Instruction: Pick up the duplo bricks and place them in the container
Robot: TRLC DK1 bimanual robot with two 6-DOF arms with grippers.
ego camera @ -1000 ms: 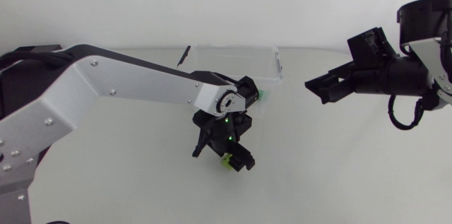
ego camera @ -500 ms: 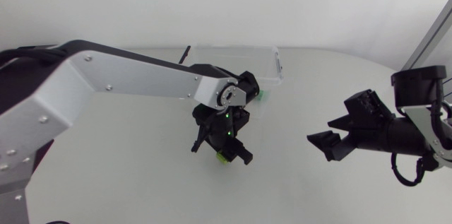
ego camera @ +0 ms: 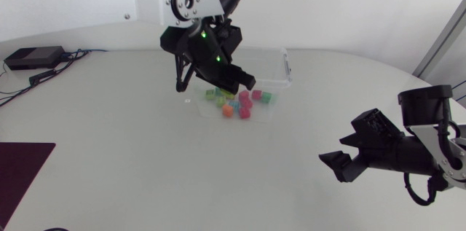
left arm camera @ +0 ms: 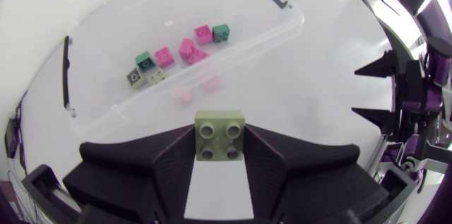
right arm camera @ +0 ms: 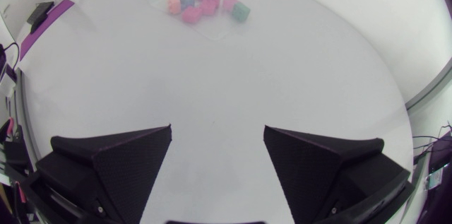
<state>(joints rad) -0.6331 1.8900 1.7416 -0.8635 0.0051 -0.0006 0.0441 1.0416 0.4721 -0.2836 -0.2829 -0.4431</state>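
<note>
The duplo brick (left arm camera: 219, 134) is clamped in my left gripper (ego camera: 237, 81), the container (left arm camera: 295, 13) just ahead at 12 o'clock, so I think dropping it in comes next; my right gripper (right arm camera: 217, 131) waits with fingers apart.

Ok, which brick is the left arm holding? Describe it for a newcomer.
Find the clear container at the table's far side; the left end effector hangs close by it. Clamped in it is a pale olive four-stud brick, the only one not lying loose inside.

Robotics lab: robot arms (ego camera: 87, 1) (ego camera: 429, 151) over white table (ego camera: 131, 165).
</note>
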